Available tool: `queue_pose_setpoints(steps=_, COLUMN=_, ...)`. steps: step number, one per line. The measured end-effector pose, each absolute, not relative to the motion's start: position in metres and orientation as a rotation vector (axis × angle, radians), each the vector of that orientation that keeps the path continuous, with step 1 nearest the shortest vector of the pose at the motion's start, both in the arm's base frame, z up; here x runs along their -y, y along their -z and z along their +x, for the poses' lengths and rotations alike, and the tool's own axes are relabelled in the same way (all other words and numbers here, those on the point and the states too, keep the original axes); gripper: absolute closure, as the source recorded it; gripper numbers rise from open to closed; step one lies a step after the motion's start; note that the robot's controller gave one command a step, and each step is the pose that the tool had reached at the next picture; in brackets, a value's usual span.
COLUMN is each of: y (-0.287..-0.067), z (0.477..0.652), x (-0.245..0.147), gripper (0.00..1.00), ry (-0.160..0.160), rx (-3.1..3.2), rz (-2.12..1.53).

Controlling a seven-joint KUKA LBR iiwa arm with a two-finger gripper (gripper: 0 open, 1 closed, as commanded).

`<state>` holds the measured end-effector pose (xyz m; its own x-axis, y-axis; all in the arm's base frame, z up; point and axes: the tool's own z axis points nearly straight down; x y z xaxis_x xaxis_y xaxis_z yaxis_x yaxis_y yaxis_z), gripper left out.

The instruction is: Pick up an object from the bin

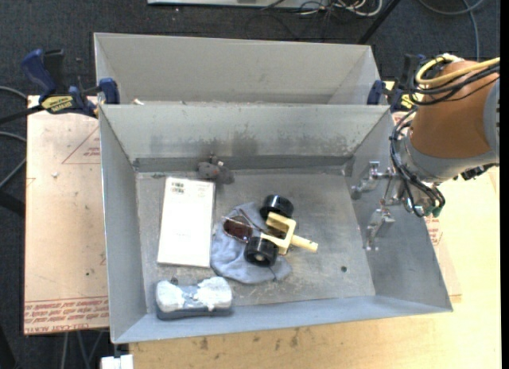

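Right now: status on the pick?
Gripper open, empty, at the bin's right side. Wooden toy with black wheels lies mid-bin on a grey cloth, apart from it. Nothing in between.

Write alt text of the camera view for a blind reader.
The gripper hangs empty by the grey bin's right wall, apart from a white booklet, a wheeled toy on a grey cloth and a fuzzy block.

A flat white box [186,223] lies lengthwise at the left. Just to its right, a crumpled grey cloth [232,262] bears a cream wooden toy with black wheels [274,231]. A grey-and-white fluffy pad [193,297] lies in front of the box.
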<state>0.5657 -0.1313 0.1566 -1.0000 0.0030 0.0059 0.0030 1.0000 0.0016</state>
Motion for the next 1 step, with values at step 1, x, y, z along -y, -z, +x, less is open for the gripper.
queue_pose_setpoints(steps=1, y=-0.161, z=0.5677, x=0.1309, gripper=0.0, ry=0.0, rx=3.143, rz=-0.001)
